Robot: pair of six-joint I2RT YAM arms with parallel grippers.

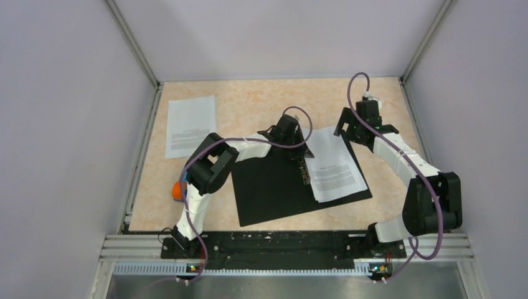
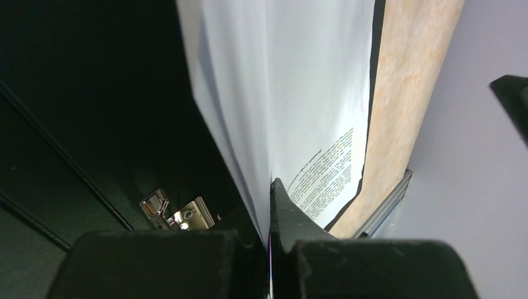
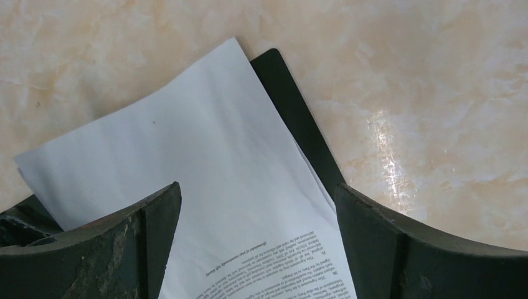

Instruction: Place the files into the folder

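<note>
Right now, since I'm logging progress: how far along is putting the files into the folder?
Done: at least two sheets lie stacked on the open folder. In hand: left gripper pinches an edge; right gripper is open above them. Left: the sheet on the table.

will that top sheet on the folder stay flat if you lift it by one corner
Probably not: the sheet looks thin and visibly bows, so it should droop. Likely very light. On the folder, smooth and black inside, it may slide when pushed.
</note>
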